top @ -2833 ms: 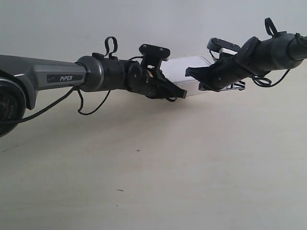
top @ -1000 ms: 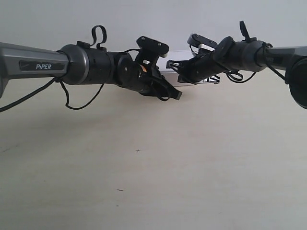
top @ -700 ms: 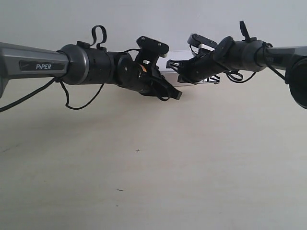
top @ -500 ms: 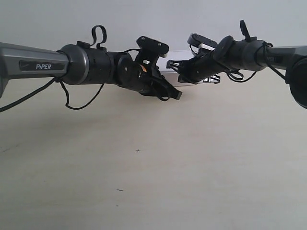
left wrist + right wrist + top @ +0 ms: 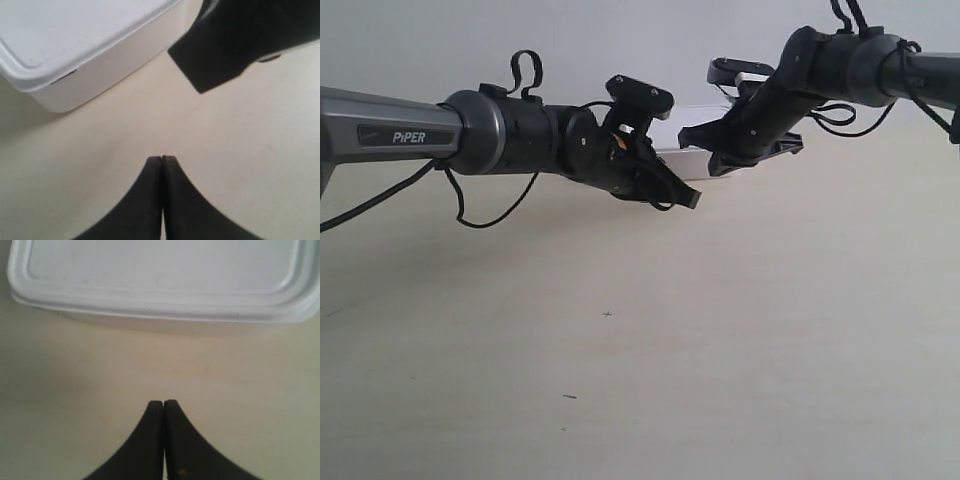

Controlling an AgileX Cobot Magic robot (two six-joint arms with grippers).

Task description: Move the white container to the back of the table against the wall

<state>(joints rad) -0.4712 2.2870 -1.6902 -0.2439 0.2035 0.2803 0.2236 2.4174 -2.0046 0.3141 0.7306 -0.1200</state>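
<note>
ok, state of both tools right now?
Left tool: closed, holding nothing.
Right tool: closed, holding nothing, not touching the white container.

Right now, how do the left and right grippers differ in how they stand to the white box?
The left gripper points past a rounded corner of the white box, seen at a slant; the right gripper faces one side of it square on. A black part juts in ahead of the left gripper; only table lies between the right gripper and the box. Both are shut and off the box.
</note>
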